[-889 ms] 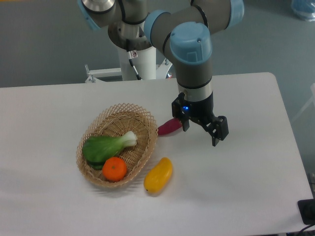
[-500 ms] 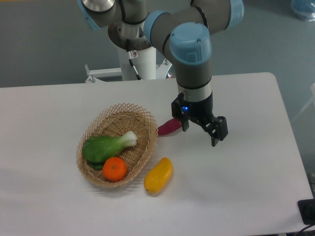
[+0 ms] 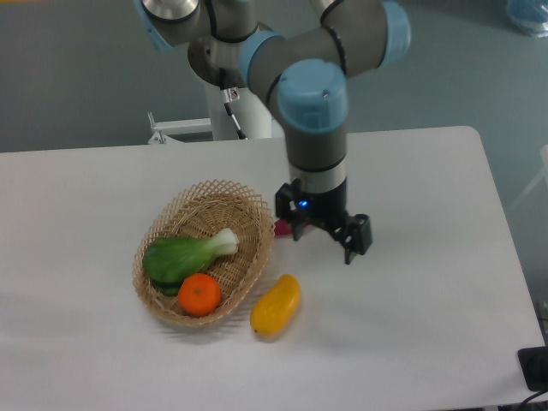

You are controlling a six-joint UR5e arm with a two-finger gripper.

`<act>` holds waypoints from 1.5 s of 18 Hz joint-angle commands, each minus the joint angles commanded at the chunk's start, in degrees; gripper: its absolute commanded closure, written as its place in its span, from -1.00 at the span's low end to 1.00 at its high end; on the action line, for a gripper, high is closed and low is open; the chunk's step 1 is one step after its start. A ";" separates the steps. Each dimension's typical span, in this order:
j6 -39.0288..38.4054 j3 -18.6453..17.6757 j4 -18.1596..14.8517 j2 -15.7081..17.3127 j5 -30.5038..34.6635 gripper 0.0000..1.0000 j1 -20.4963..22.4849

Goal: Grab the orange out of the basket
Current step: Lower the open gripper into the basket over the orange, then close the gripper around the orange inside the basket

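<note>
The orange (image 3: pixel 199 294) is small, round and bright orange. It lies in the near end of the oval tan wicker basket (image 3: pixel 250 210), touching a green leafy vegetable (image 3: pixel 187 254). My gripper (image 3: pixel 326 238) hangs open and empty above the table, to the right of the basket's far rim and well apart from the orange. Its fingers point down.
A yellow mango-like fruit (image 3: pixel 276 305) lies on the table just right of the basket's near end. A dark red object (image 3: pixel 280 228) lies by the basket's right rim, mostly hidden behind the gripper. The white table's right edge (image 3: pixel 505 248) is farther right.
The arm and gripper have moved left and slightly toward the camera, closer to the basket. The gripper now covers most of the dark red object. The fruit and basket have not moved.
</note>
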 joint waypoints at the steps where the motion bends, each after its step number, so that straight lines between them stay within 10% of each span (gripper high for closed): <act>1: -2.02 -0.18 -0.09 -0.26 -0.87 -1.00 -1.14; 8: -24.16 -1.23 0.09 -5.53 -10.97 -1.00 -7.30; 14: -24.28 -6.06 5.44 -7.12 -10.55 -1.00 -9.59; 27: -23.92 -5.01 5.19 -8.79 -5.81 -1.00 -9.50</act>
